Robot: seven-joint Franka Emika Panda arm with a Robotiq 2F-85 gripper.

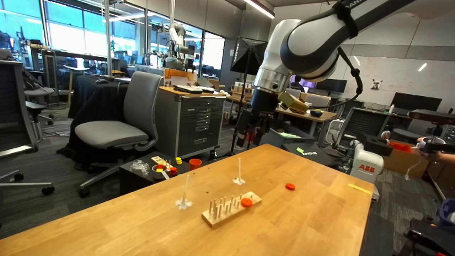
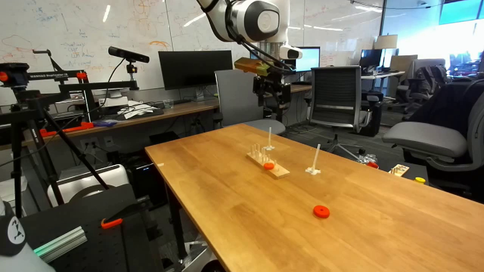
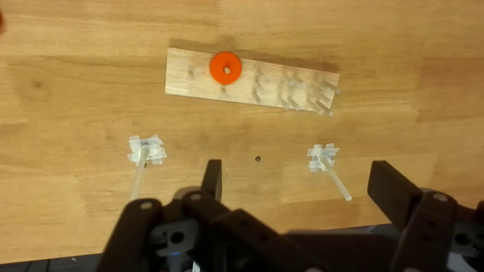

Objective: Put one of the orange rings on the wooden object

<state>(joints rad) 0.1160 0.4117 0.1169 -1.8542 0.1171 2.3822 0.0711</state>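
A wooden pegboard (image 1: 212, 222) with several short pegs lies on the table in both exterior views (image 2: 279, 172) and in the wrist view (image 3: 204, 84). An orange ring (image 1: 246, 202) sits around one of its pegs, as the wrist view shows (image 3: 217, 68); it also shows in an exterior view (image 2: 269, 166). Another orange ring (image 1: 290, 186) lies flat on the bare table (image 2: 321, 211), and a sliver of it shows at the wrist view's left edge (image 3: 1, 22). My gripper (image 3: 297, 166) is open and empty, high above the table beyond the rods (image 1: 250, 138).
Two thin upright rods (image 1: 185, 190) (image 1: 239, 170) are taped to the table beside the pegboard. They also show in the wrist view (image 3: 140, 172) (image 3: 336, 179). A low black stand (image 1: 137, 177) with other toys and an orange cup (image 1: 195, 164) is past the table edge.
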